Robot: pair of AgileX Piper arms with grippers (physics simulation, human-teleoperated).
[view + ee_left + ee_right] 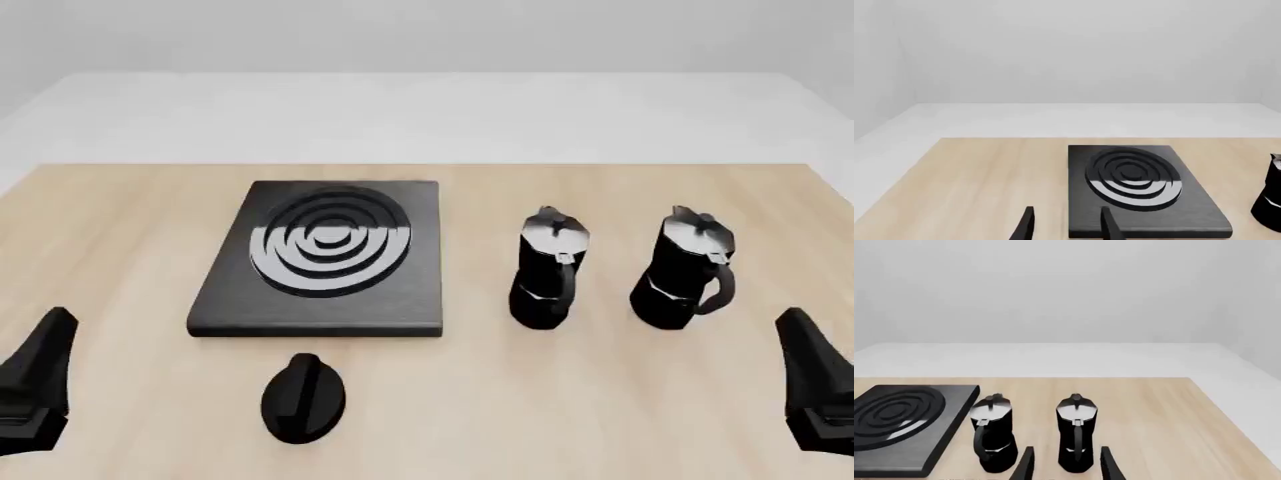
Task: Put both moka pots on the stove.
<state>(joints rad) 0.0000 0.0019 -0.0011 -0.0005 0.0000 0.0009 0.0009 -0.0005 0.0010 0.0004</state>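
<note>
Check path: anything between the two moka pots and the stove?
Nothing visible. Both moka pots stand upright on the table right of the stove, bare wood between. The nearer pot does sit on the farther pot's straight line. The black knob lies nearer the camera, off the path.

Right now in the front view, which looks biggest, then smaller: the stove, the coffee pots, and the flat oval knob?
1. The stove looks biggest by far.
2. The two moka pots, left pot and right pot, look alike, so they tie.
3. The oval knob looks smallest, though it lies nearer the camera.
</note>
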